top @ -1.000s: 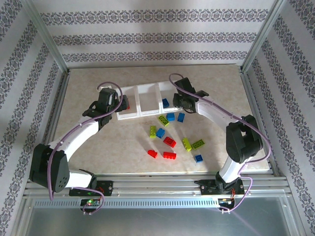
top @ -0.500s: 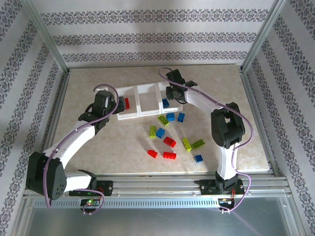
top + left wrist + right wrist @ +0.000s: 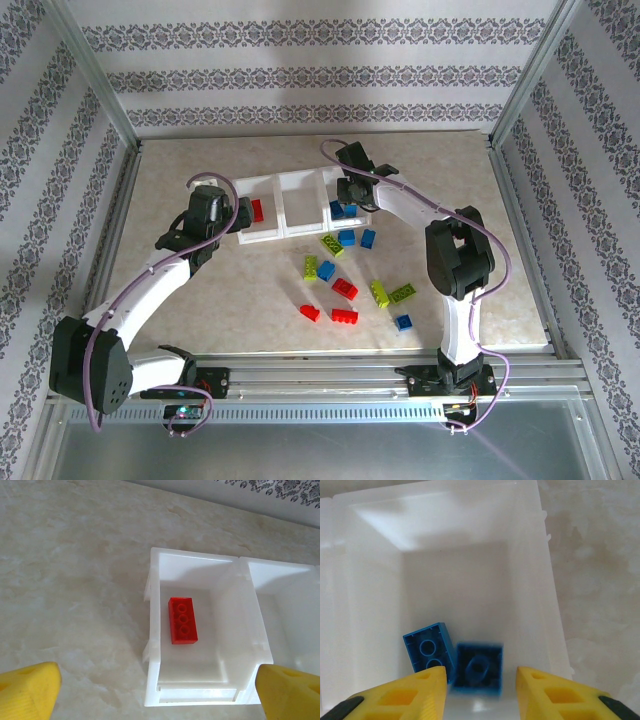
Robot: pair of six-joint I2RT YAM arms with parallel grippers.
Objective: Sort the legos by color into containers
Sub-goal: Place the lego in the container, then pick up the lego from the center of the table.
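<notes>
Overhead — wrist cameras close over containers [image 3: 152, 680]

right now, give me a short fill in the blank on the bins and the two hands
1. The brick in the compartment below the left hand is ____.
2. The section under the right hand holds ____ blue bricks.
3. The left hand is ____, not shut, with nothing in it.
4. Loose red bricks on the table number ____.
Missing words: red; two; open; three.

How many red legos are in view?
4. One red lego lies in the leftmost compartment; three lie loose on the table: a farther red brick, a small red brick near-left, a long red brick beside it. More may be hidden.
</notes>
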